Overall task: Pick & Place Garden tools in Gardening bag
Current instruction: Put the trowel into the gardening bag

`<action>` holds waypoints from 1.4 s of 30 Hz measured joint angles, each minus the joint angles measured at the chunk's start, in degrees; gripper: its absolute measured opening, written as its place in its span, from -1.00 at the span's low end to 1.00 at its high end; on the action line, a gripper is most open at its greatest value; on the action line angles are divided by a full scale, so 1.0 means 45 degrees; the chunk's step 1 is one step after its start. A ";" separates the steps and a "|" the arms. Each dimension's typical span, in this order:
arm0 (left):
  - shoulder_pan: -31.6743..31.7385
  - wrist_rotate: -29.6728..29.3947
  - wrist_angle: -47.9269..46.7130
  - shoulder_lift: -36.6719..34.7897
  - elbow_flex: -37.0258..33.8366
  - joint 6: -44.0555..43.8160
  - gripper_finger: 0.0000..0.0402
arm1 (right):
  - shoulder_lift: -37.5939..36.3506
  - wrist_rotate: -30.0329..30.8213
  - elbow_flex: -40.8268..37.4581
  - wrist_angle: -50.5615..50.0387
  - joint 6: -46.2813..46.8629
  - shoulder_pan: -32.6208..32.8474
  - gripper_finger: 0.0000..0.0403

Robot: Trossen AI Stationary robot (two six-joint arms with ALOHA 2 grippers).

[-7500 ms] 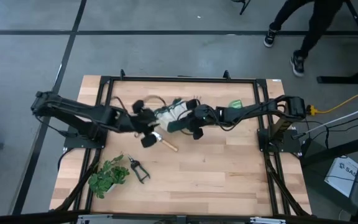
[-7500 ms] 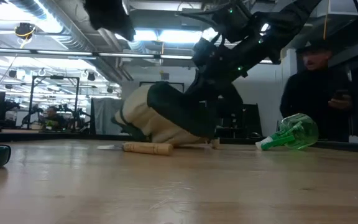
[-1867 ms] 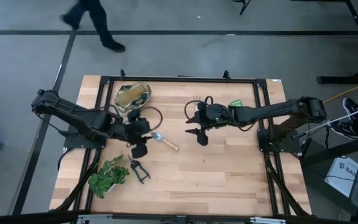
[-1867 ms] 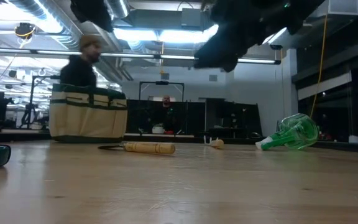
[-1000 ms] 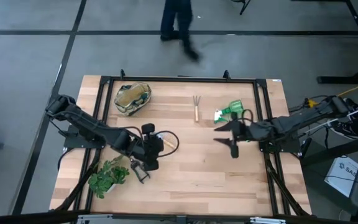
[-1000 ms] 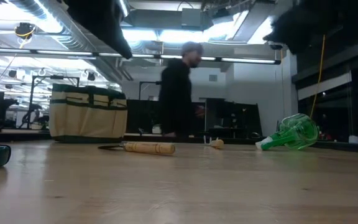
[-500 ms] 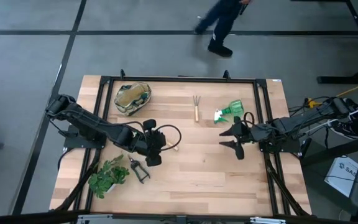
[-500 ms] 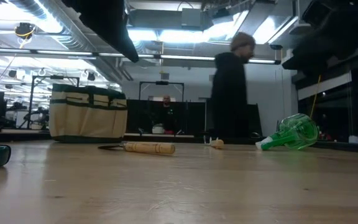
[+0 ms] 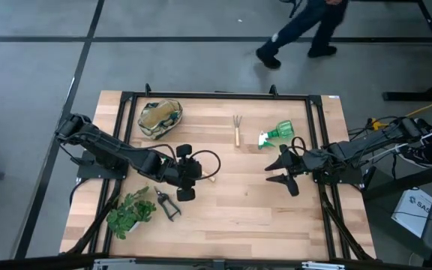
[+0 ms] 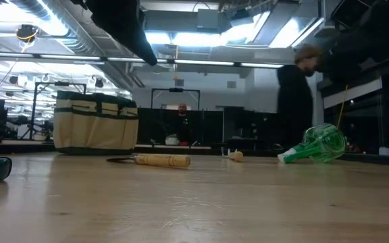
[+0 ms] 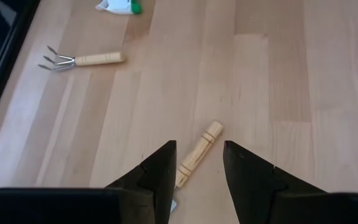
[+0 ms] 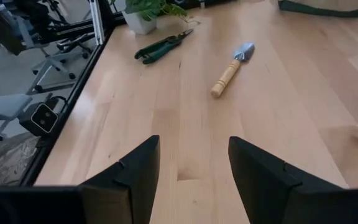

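Observation:
The gardening bag (image 9: 160, 118) stands upright at the table's far left, also in the low view (image 10: 96, 125). The three-prong rake (image 9: 236, 129) and the green spray bottle (image 9: 276, 135) lie right of it. The trowel (image 11: 204, 142) lies flat at mid-table. My left gripper (image 9: 186, 173) hovers open above it, its fingers (image 11: 160, 171) standing on either side of the wooden handle in the wrist view. The black shears (image 9: 167, 204) lie nearer the front. My right gripper (image 9: 280, 171) is open over bare wood at the right (image 12: 193, 149).
A leafy potted plant (image 9: 130, 214) stands at the near left corner beside the shears. A black frame (image 9: 216, 95) runs round the table's edges. A person (image 9: 298, 26) walks on the floor beyond the far edge. Bare wood spreads over the near right half.
My left gripper has edged toward the table's right, over the trowel, still open. My right gripper has moved well to the right and toward the near edge and turned a lot. The person beyond the far edge has walked rightward. The tools and the bag have not moved.

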 joint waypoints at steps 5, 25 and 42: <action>0.0075 -0.0013 0.0054 0.0000 0.0000 0.0301 -0.37 | 0.0000 0.0681 0.0000 -0.1050 -0.0028 0.0005 -0.04; 0.0066 -0.0051 0.0230 -0.0005 0.0000 0.0292 -0.36 | -0.2167 -0.1275 -0.3430 0.3556 -0.3389 -0.0001 -0.04; 0.0648 -0.0031 0.0219 -0.0005 0.0000 0.0520 -0.37 | -0.5804 -0.2978 -0.4483 0.2288 -0.6029 -0.1265 -0.04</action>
